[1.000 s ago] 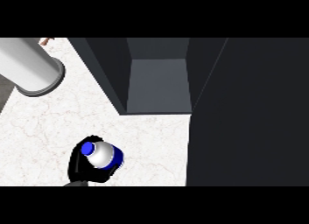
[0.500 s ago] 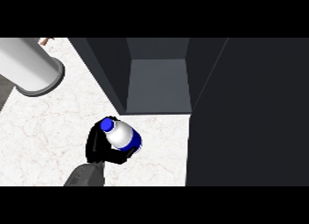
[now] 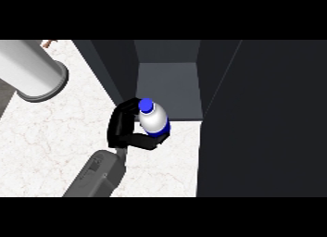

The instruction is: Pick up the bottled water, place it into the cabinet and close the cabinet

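Observation:
The bottled water, white with a blue cap and a blue band, is held above the counter, tilted with its cap toward the cabinet. My left hand is shut on it, with the palm on the bottle's left and fingers curled round it. Its grey forearm comes in from the lower left. The bottle is right at the front edge of the open cabinet's grey floor. The cabinet's dark door stands open on the right. My right hand does not show.
A big light grey cylinder lies across the upper left of the white marble counter. The cabinet's dark left wall stands just beyond my hand. The open door fills the view's right side.
My left hand has carried the bottle up and to the right, from the counter's near edge to the cabinet's opening. More of the forearm shows now.

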